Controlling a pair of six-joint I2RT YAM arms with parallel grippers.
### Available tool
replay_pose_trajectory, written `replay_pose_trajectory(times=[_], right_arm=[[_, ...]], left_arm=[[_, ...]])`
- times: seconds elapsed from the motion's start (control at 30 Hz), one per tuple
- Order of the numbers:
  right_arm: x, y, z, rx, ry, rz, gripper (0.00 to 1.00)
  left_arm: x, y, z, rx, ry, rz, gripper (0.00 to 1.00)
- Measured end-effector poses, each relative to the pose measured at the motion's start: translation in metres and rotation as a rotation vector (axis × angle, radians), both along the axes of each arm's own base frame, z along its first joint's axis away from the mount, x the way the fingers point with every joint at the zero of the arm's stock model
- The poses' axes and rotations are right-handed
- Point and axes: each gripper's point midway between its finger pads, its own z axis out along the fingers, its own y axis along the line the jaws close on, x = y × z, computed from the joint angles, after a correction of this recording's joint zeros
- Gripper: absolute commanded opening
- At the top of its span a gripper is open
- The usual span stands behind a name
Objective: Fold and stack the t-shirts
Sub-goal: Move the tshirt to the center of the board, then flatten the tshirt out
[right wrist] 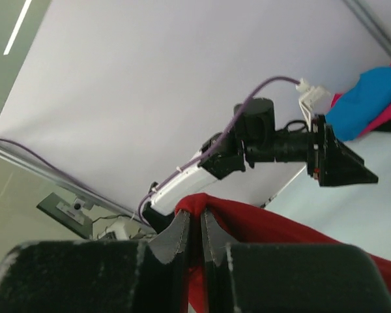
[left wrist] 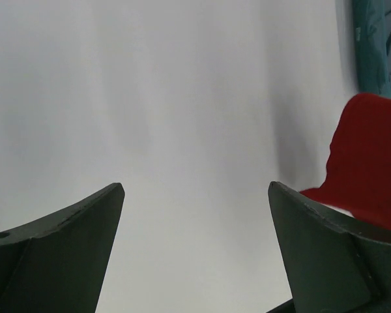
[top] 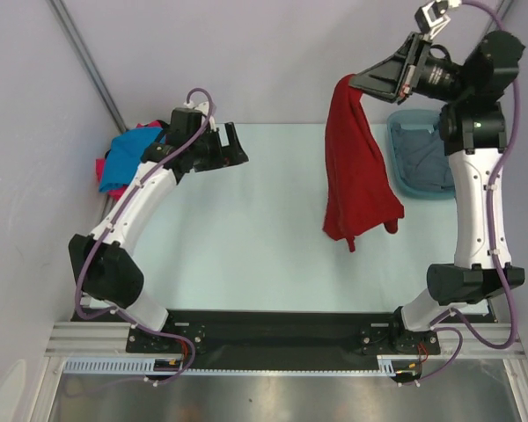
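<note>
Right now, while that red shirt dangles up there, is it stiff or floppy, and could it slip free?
Floppy, most likely: the red shirt hangs in long loose folds from one pinched spot. Probably light, since the right fingers hold it by a small bunch of cloth. It seems unlikely to slip; they are shut tight.

A teal tub (top: 427, 195) sits, seemingly, far right on the pale table (top: 246, 233).

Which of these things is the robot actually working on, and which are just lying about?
Part of the job:
- dark red cloth t-shirt hanging from the right gripper
- bright blue cloth shirt and hot pink cloth shirt, heaped far left
- grey cloth inside the teal plastic tub

Just there:
- the teal plastic tub itself
- pale tabletop
</note>
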Motion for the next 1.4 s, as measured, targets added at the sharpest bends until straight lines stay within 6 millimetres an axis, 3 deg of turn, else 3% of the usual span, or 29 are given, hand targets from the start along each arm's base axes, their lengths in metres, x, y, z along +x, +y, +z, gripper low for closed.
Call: replay_pose_trajectory(times=[0.07, 0.17, 0.27, 0.43, 0.53, 0.57, 0.63, 0.67, 0.73, 0.8, 0.9, 1.03, 1.1, 1.2, 1.27, 1.33, 1.4], right_arm=[[0.009, 0.007, -0.018, -0.002, 0.046, 0.035, 0.00], [0.034, 0.028, -0.063, -0.010, 0.165, 0.091, 0.00], [0.078, 0.066, -0.132, -0.048, 0.313, 0.149, 0.00], [0.135, 0.136, -0.275, -0.157, 0.581, 0.227, 0.00], [0.154, 0.172, -0.355, -0.222, 0.711, 0.255, 0.36], [0.157, 0.181, -0.378, -0.245, 0.744, 0.255, 0.61], [0.160, 0.191, -0.415, -0.304, 0.792, 0.227, 0.62], [0.160, 0.190, -0.428, -0.338, 0.810, 0.202, 0.67], [0.163, 0.179, -0.439, -0.394, 0.831, 0.137, 0.80], [0.174, 0.154, -0.440, -0.449, 0.802, 0.041, 0.84], [0.188, 0.093, -0.423, -0.543, 0.742, -0.145, 0.85], [0.186, -0.001, -0.375, -0.672, 0.642, -0.420, 0.85], [0.164, -0.032, -0.353, -0.736, 0.613, -0.518, 0.85], [0.122, -0.045, -0.342, -0.803, 0.597, -0.558, 0.83], [0.093, -0.047, -0.351, -0.833, 0.629, -0.542, 0.78], [0.065, -0.049, -0.372, -0.863, 0.697, -0.505, 0.75], [0.049, -0.055, -0.397, -0.886, 0.770, -0.484, 0.73]], left_arm=[[-0.002, 0.001, -0.001, 0.001, 0.002, 0.001, 0.98], [-0.002, 0.002, -0.001, 0.001, 0.003, 0.003, 0.99], [-0.003, 0.004, 0.000, 0.003, 0.000, 0.010, 0.99], [-0.006, 0.019, 0.009, 0.032, -0.032, 0.065, 0.99], [-0.007, 0.032, 0.023, 0.050, -0.075, 0.115, 1.00], [-0.008, 0.036, 0.028, 0.055, -0.087, 0.130, 1.00], [-0.009, 0.043, 0.033, 0.064, -0.102, 0.154, 1.00], [-0.009, 0.045, 0.035, 0.066, -0.107, 0.161, 1.00], [-0.010, 0.047, 0.036, 0.068, -0.109, 0.169, 1.00], [-0.010, 0.046, 0.033, 0.066, -0.104, 0.163, 1.00], [-0.013, 0.044, 0.026, 0.062, -0.084, 0.150, 1.00], [-0.014, 0.040, 0.021, 0.035, -0.070, 0.145, 1.00], [-0.014, 0.036, 0.022, 0.006, -0.060, 0.148, 0.98], [-0.016, 0.030, 0.024, -0.039, -0.042, 0.147, 0.97], [-0.019, 0.025, 0.024, -0.064, -0.028, 0.142, 0.97], [-0.022, 0.017, 0.022, -0.088, -0.009, 0.131, 0.96], [-0.028, 0.009, 0.017, -0.105, 0.019, 0.110, 0.95]])
